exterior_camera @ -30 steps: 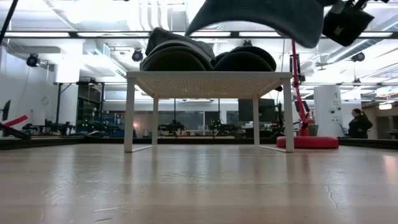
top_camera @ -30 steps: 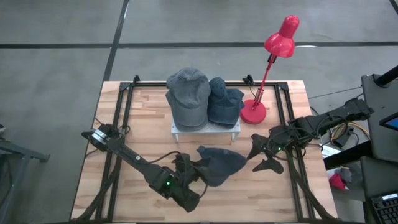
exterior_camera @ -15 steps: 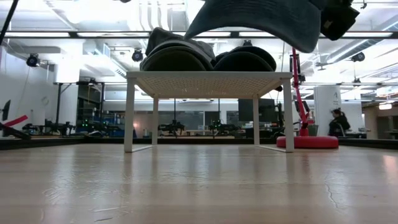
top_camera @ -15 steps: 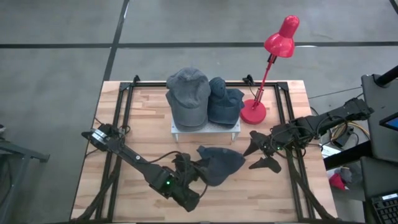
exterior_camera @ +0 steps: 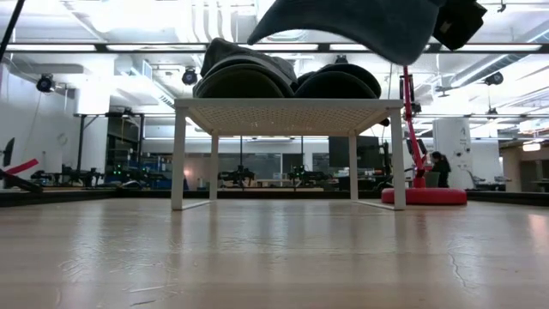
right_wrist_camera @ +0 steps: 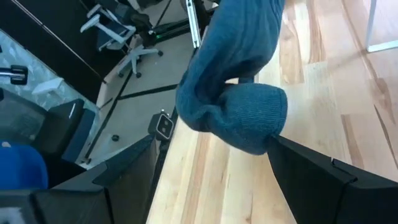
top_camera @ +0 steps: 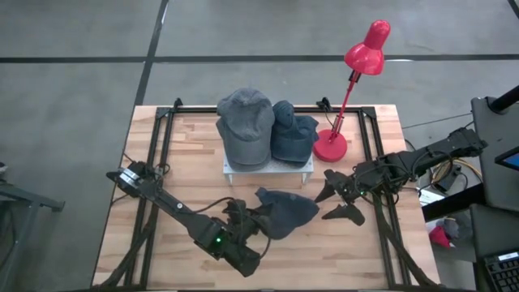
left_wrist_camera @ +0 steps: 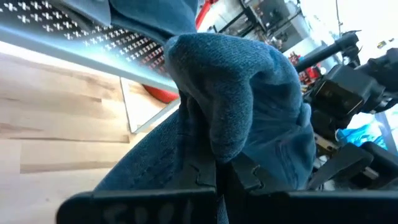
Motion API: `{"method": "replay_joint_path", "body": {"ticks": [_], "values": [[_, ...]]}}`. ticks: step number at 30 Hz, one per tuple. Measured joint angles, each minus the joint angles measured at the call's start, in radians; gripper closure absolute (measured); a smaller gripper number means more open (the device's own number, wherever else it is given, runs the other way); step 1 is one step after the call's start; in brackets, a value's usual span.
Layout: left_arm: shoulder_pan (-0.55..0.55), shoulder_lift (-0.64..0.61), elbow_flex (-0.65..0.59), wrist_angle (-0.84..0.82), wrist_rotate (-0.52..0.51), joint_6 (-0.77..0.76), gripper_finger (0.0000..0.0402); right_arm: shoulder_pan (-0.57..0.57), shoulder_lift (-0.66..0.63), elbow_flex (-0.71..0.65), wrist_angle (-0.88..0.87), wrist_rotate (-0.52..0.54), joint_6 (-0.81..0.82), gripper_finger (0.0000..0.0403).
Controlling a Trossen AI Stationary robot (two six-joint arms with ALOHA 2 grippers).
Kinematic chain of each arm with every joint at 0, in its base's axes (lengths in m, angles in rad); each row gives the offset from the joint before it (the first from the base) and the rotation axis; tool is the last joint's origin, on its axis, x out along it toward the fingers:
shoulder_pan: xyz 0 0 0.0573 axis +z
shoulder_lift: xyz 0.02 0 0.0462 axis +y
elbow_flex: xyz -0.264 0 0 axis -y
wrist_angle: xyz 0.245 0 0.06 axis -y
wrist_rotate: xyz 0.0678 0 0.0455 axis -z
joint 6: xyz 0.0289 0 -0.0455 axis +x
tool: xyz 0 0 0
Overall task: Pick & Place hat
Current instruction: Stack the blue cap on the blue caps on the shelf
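The right gripper (top_camera: 331, 204), its fingers spread wide, is edging closer to the dark blue hat (top_camera: 285, 212) that the left gripper (top_camera: 253, 225) is holding clamped above the table. The hat is almost still, its brim sitting about as high in the low view as a second ago. In the room behind, a person (exterior_camera: 439, 169) is walking further leftward past the red lamp's base.

Soft matt denim-like cloth hat (top_camera: 285, 212) (visible weave); smooth pale wooden table (top_camera: 195, 154); perforated white metal rack (exterior_camera: 287, 106); glossy red lamp (top_camera: 357, 73)
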Motion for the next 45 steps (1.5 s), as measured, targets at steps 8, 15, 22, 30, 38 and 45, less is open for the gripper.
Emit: {"method": "replay_joint_path", "body": {"ticks": [8,15,22,30,38,45], "values": [[-0.032,-0.021,0.002,0.005,-0.104,0.000,0.0401,0.000,-0.003,0.000,0.001,-0.001,0.001,0.0092],[-0.054,-0.035,0.002,0.016,-0.184,-0.002,0.0401,0.000,-0.003,0.000,0.002,-0.002,0.001,0.0091],[-0.068,-0.048,0.003,0.049,-0.230,0.021,0.0401,0.000,-0.003,0.000,0.081,-0.003,0.000,0.0081],[-0.067,-0.048,0.003,0.059,-0.256,0.035,0.0401,0.000,-0.002,0.000,0.222,0.004,-0.043,0.0072],[-0.084,-0.062,0.003,0.076,-0.279,0.042,0.0401,-0.002,0.000,0.000,0.219,0.083,-0.064,0.0071],[-0.095,-0.084,0.003,0.151,-0.300,0.118,0.0401,-0.002,0.000,0.000,0.270,0.095,-0.074,0.0071]]}}
